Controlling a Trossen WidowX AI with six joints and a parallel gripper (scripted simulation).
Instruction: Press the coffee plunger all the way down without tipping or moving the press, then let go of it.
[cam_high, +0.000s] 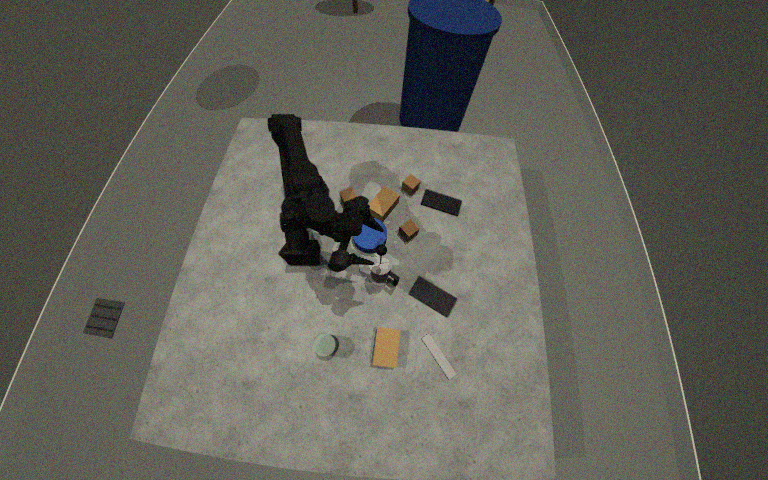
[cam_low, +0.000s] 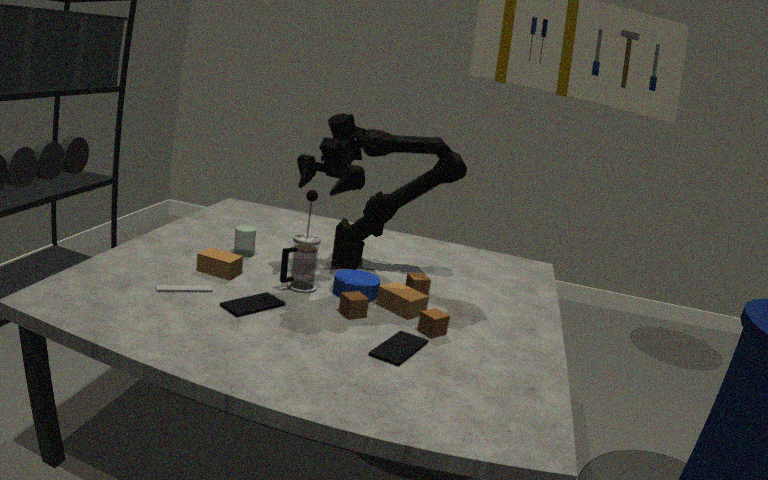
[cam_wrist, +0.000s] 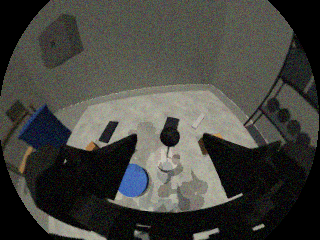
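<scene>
The pincer hangs wide apart and empty just above the plunger knob, not touching it. The coffee press stands upright near the middle of the desk, its plunger rod raised, handle turned toward the left edge in the exterior view. A blue disc sits just beside it.
</scene>
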